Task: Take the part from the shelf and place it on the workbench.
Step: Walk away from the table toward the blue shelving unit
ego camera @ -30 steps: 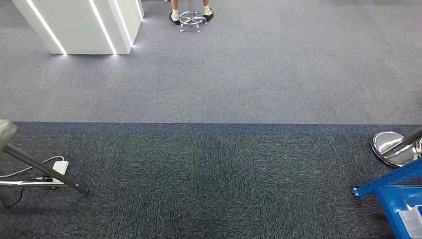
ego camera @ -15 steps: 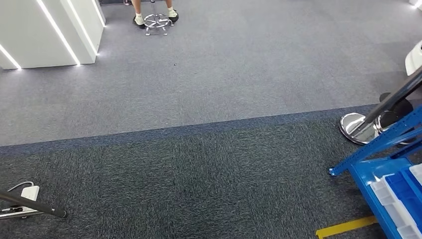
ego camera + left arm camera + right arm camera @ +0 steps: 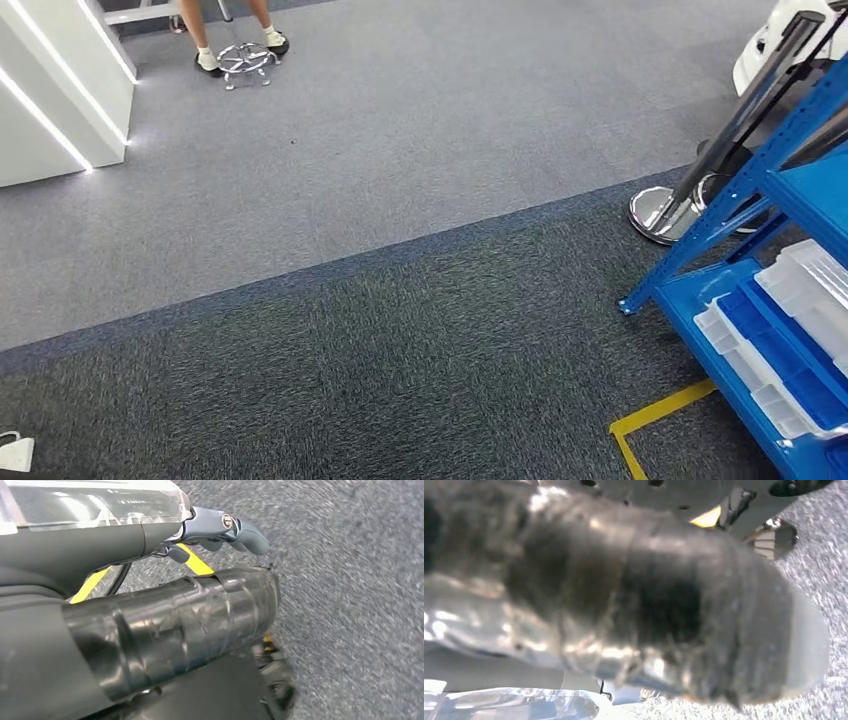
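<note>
A blue metal shelf (image 3: 735, 190) stands at the right edge of the head view. On its lowest level lie two flat parts boxes with clear lids, one with blue compartments (image 3: 770, 360) and a paler one (image 3: 815, 290) beside it. My left hand (image 3: 220, 527) hangs over the grey carpet in the left wrist view, with grey fingers stretched out and nothing in them. The right wrist view is blurred, and a dark taped shape hides the right hand's fingers.
A black pole on a round chrome base (image 3: 655, 212) stands just beyond the shelf's corner post. Yellow floor tape (image 3: 660, 410) marks a corner in front of the shelf. Far off are a person's legs on a stool (image 3: 235, 50) and a white pillar (image 3: 50, 90).
The camera has swung to the right. The shelf and its boxes have come further into the picture, while the pillar, the stool and the floor cable have slid off to the left.
</note>
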Controlling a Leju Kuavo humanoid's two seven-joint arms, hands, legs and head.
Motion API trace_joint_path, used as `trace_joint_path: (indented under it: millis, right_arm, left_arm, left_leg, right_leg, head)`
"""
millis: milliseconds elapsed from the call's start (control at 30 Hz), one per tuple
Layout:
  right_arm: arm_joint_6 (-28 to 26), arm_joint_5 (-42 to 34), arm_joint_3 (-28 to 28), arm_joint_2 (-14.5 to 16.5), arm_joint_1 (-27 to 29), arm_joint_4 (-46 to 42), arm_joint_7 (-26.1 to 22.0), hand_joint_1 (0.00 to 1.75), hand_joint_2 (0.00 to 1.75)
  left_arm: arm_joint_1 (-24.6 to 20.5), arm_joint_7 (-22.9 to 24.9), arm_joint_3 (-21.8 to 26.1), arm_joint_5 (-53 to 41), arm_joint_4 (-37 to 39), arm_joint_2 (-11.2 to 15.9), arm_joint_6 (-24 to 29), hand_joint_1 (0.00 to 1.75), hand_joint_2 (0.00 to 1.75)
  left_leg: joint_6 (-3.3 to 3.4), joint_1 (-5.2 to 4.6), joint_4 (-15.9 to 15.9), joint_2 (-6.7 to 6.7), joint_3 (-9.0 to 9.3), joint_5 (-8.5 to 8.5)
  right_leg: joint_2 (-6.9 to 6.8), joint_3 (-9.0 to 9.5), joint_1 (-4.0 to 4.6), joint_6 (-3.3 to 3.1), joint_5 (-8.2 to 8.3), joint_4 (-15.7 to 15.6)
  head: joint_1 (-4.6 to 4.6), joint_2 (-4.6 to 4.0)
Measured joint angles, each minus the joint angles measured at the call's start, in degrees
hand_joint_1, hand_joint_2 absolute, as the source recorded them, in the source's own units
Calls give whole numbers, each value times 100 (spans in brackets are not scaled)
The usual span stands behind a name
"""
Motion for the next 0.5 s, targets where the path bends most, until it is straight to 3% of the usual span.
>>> trace_joint_path:
  millis: [67, 100, 167, 233, 300, 367, 433, 500]
  right_arm:
    - [4, 1, 0, 0, -8, 0, -7, 0, 0]
    - [6, 3, 0, 0, -6, 0, -9, 0, 0]
    - [8, 12, 1, 0, -4, 1, -11, 0, 0]
    - [10, 28, 2, 1, -10, 5, -11, 0, 0]
    - [9, 48, 5, 2, -16, 13, -1, 0, 0]
    - [5, 69, 7, 2, -6, 23, 10, 0, 0]
    - [-1, 80, 8, 5, -2, 31, 13, 0, 0]
    - [-3, 86, 10, 11, -13, 33, 13, 0, 0]
  left_arm:
    - [20, -2, 24, 7, 0, 3, -1, 0, 0]
    - [26, -4, 34, 9, 0, 5, -2, 0, 0]
    - [28, -10, 48, 15, 0, 11, -2, 0, 0]
    - [31, -15, 58, 29, 0, 15, -3, 0, 0]
    - [26, -19, 69, 60, 0, 17, -5, 0, 0]
    - [11, -24, 78, 86, 0, 19, -9, 0, 0]
    - [7, -36, 88, 111, 0, 21, -19, 0, 0]
    - [14, -49, 105, 138, 0, 21, -29, 0, 0]
  left_leg:
    - [-8, 3, 672, -69, -336, -231]
    - [-10, 3, 753, -78, -396, -176]
    - [2, 10, 280, -134, -230, 226]
    - [31, 29, -447, -378, 53, 560]
    - [59, 23, -745, -536, 167, 606]
    - [111, 15, -782, -442, 190, 611]
    - [192, 34, -848, -303, 227, 646]
    - [244, 38, -884, -144, 248, 655]
  right_leg:
    - [134, -2, 14, -21, -1, 8]
    - [211, 2, 17, -22, -4, 16]
    - [373, 12, 14, -6, -20, 46]
    - [518, -13, 16, 40, -56, 114]
    - [636, -68, 9, 111, -75, 164]
    - [736, -100, -9, 186, -66, 161]
    - [571, -175, -2, 241, -170, 316]
    - [237, -459, 3, 283, -484, 892]
  head:
    - [-1, 0]
    - [-1, 0]
    - [-2, 0]
    - [0, 0]
    - [2, 0]
    - [-1, 0]
    - [12, 0]
    - [32, 0]
